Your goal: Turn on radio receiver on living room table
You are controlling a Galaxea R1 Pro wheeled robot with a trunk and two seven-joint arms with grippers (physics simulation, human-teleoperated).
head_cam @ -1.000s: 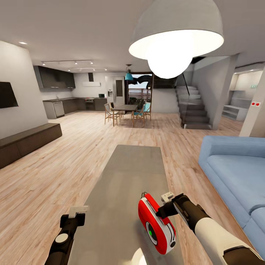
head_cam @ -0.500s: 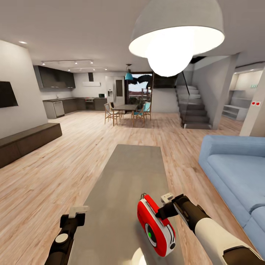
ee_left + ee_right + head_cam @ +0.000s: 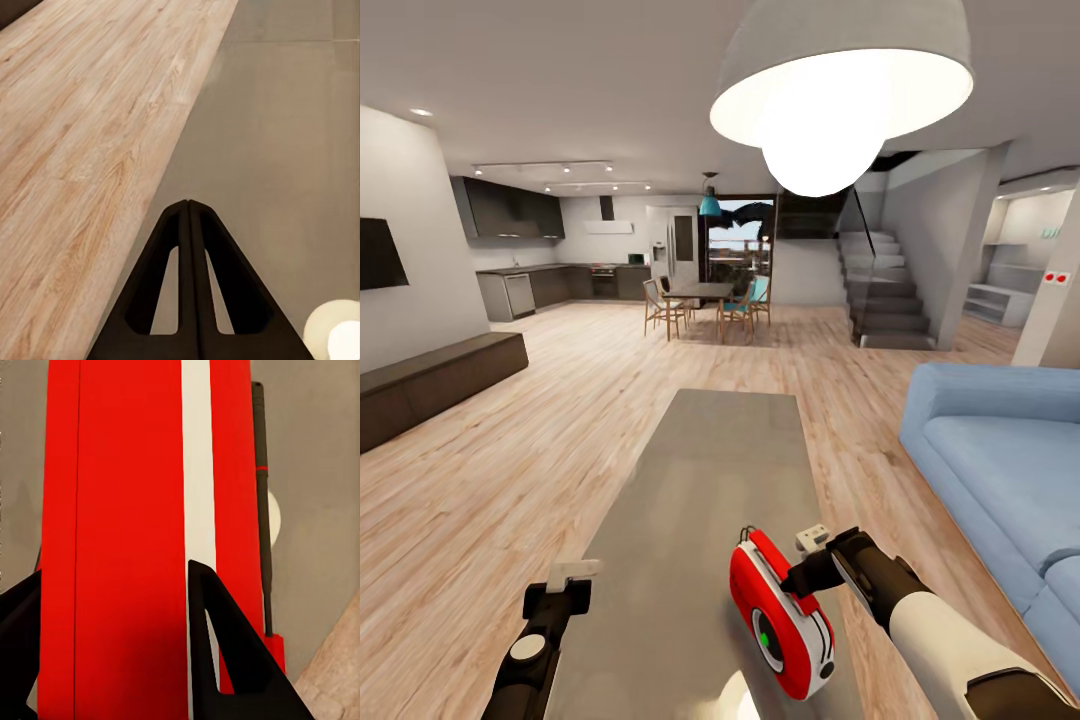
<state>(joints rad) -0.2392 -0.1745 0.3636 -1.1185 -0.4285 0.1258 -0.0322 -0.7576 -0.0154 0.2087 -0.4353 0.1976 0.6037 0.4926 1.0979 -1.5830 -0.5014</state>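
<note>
The red radio receiver [image 3: 780, 625] stands on edge at the near end of the grey coffee table [image 3: 700, 470], its dark dial with the green centre facing me. My right gripper [image 3: 794, 580] touches its white side band from the right. In the right wrist view the radio [image 3: 127, 510] lies close behind the gripper [image 3: 112, 577], whose black fingers [image 3: 225, 645] stand apart, open; the thin wire handle [image 3: 260, 510] runs along one side. My left gripper [image 3: 565, 598] hovers at the table's near left edge, its fingers pressed together, shut, over the table top [image 3: 285, 135].
A blue sectional sofa [image 3: 1000, 470] lies right of the table. A long dark bench [image 3: 430, 385] lines the left wall. The white dome lamp [image 3: 840, 90] hangs overhead. Dining table with chairs [image 3: 700, 295] and stairs [image 3: 885, 300] stand far back on wood floor.
The radio has shifted a little to the left on the table with the right gripper against it. The view has tilted slightly; the left arm has not moved.
</note>
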